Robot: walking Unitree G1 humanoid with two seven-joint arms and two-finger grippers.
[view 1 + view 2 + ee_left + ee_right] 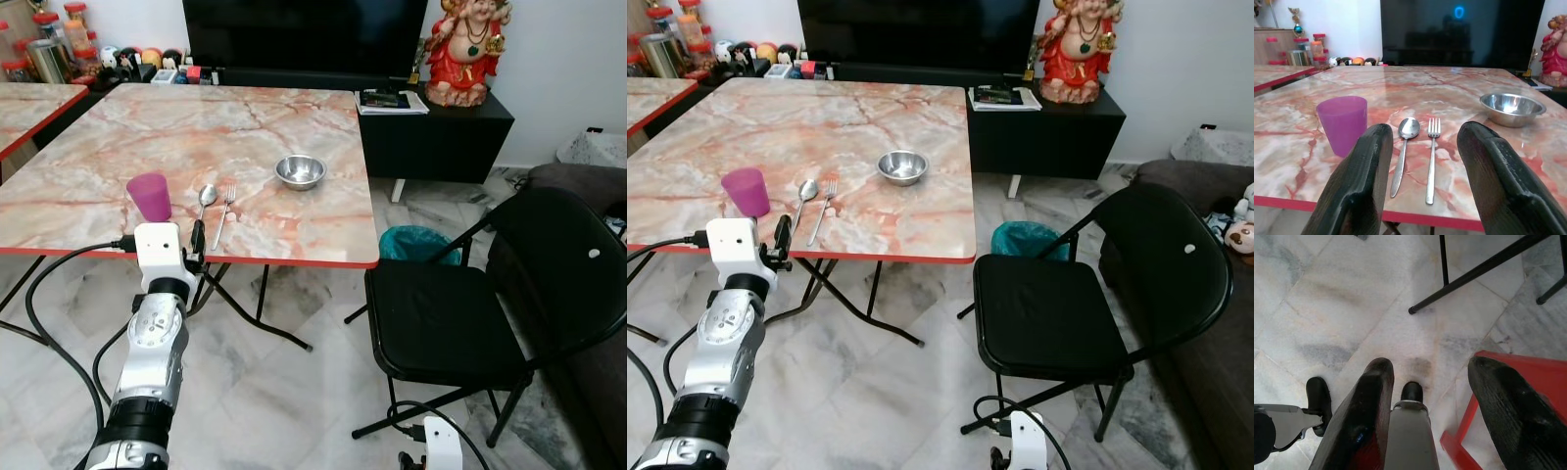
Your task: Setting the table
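On the marble table [147,137] with a red edge stand a purple cup [149,196], a spoon [206,199], a fork [225,211] and a steel bowl [300,171]. The spoon and fork lie side by side between cup and bowl, near the front edge. My left gripper [1422,161] is held up at the table's front edge, just short of the cutlery, open and empty. In its wrist view the cup [1342,124], spoon [1403,152], fork [1432,156] and bowl [1512,108] lie ahead. My right gripper [1425,401] hangs low over the floor, open and empty.
A black folding chair [460,313] stands right of the table, with a teal bin [419,245] behind it. A dark TV cabinet [441,127] with a red figurine [465,49] is at the back. A second table [29,103] is at the far left. A sofa [588,196] lies right.
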